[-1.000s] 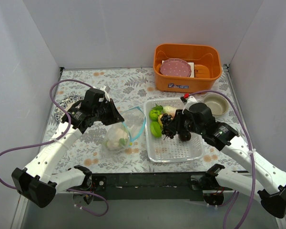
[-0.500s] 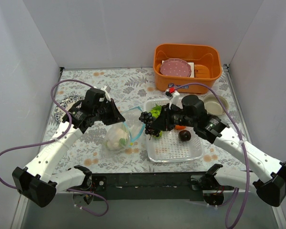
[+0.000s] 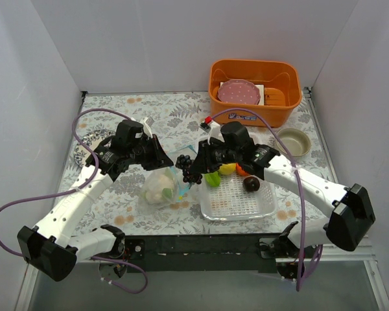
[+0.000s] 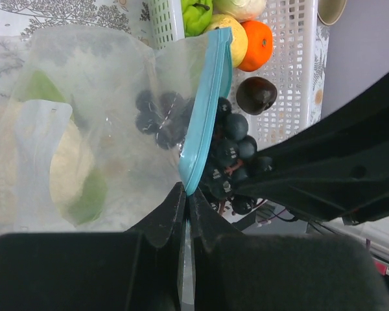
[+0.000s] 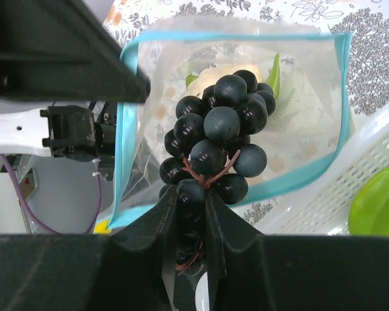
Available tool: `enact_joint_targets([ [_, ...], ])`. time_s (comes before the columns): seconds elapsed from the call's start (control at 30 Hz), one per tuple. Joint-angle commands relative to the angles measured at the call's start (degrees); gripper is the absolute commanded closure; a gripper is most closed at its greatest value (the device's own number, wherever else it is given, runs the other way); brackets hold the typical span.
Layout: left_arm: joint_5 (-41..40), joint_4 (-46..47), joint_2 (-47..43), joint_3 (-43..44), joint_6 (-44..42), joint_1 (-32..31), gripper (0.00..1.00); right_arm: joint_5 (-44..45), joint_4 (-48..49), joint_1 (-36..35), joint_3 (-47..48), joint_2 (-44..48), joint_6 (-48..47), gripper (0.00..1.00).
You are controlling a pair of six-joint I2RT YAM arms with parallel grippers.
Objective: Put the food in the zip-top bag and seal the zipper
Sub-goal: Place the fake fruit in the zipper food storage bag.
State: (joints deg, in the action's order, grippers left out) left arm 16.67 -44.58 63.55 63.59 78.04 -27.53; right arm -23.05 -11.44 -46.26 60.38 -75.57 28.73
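The zip-top bag [image 4: 97, 97] was thin, crinkled clear film, its mouth edged by the smooth light-blue zipper [image 4: 207, 110]. The left gripper [image 4: 185, 194] was clenched on that rim. The strip rose straight from between its black fingertips, and the pouch spread to their left. A pale, rounded cabbage [image 4: 32, 168] with green leaves showed through the film.

The right gripper [image 5: 190, 202] was pinched on the lower berries and brown stem of the dark grapes [image 5: 220, 126], a bunch of glossy round beads. The bunch stood just beyond its fingertips, in front of the bag's open mouth and framed by the blue strip. In the left wrist view some berries showed through the film. Whether they were already inside could not be told.

Beyond the left fingers and to their right, a white perforated tray [image 4: 292, 71] held a matte orange [image 4: 256, 45], a lemon [image 4: 236, 35] and a dark plum [image 4: 256, 94].

From above, the left arm reached forward with its elbow bent. The right arm stretched leftward across the tray, and its gripper met the left one above the bag.
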Motion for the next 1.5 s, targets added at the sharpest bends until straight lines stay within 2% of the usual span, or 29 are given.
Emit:
enact_joint_targets([
  [0.0, 4.25, 1.77, -1.93, -1.36, -1.57, 0.02, 1.0, -2.17, 4.06, -0.23, 6.5, -3.43, -0.69, 0.75],
  [0.23, 5.66, 2.13, -2.46, -1.02, -2.45, 0.02, 1.0, -3.06, 3.18, -0.23, 11.34, -11.17, 1.41, 0.76],
  [0.53, 5.22, 2.83, -2.2, 1.97, -2.28, 0.02, 1.0, -1.65, 3.36, -1.73, 11.95, -12.93, 1.68, 0.74],
  [0.63, 4.78, 2.56, -1.41, 2.85, -2.63, 0.02, 1.0, -0.08, 0.29, -3.04, 15.53, -14.95, 0.81, 0.73],
  [0.77, 3.73, 1.95, -1.32, 3.9, -2.63, 0.02, 1.0, 5.64, -0.87, -5.51, 16.79, -13.99, -1.22, 0.58],
  [0.83, 2.85, 1.86, -1.94, 4.17, -2.19, 0.02, 1.0, 7.47, -1.73, -5.51, 16.79, -13.99, -1.31, 0.56],
  [0.97, 1.79, 1.6, -2.64, 4.52, -1.58, 0.02, 1.0, 9.77, -3.06, -5.59, 16.09, -12.77, -1.92, 0.41],
  [1.0, 1.36, 1.51, -2.64, 4.52, -1.4, 0.02, 1.0, 10.39, -3.32, -5.51, 16.09, -11.8, -1.92, 0.4],
  [1.03, 1.18, 1.51, -2.55, 4.61, -1.49, 0.02, 1.0, 12.83, -4.63, -5.59, 16.0, -11.18, -1.84, 0.35],
  [1.1, 0.74, 1.16, -2.47, 5.14, -1.49, 0.02, 1.0, 14.86, -5.34, -5.51, 15.21, -8.73, -2.1, 0.34],
  [1.13, 0.48, 0.99, -2.29, 5.14, -1.49, 0.02, 1.0, 16.96, -5.69, -5.51, 14.77, -7.76, -2.27, 0.29],
  [1.27, 0.21, 1.16, -1.76, 5.22, -1.75, 0.02, 1.0, 22.68, -7.28, -5.51, 12.05, -2.23, -2.45, 0.28],
  [1.3, 0.12, 1.07, -1.76, 5.14, -1.75, 0.02, 1.0, 27.05, -7.97, -5.51, 10.56, 0.22, -2.02, 0.28],
  [1.37, -0.14, 1.16, -1.76, 4.96, -1.49, 0.02, 1.0, 30.68, -9.55, -5.51, 8.19, 2.78, 0.08, 0.24],
  [1.47, -0.32, 1.51, -2.02, 4.44, -1.31, 0.02, 1.0, 31.93, -10.0, -5.24, 3.44, 5.69, 1.76, 0.22],
])
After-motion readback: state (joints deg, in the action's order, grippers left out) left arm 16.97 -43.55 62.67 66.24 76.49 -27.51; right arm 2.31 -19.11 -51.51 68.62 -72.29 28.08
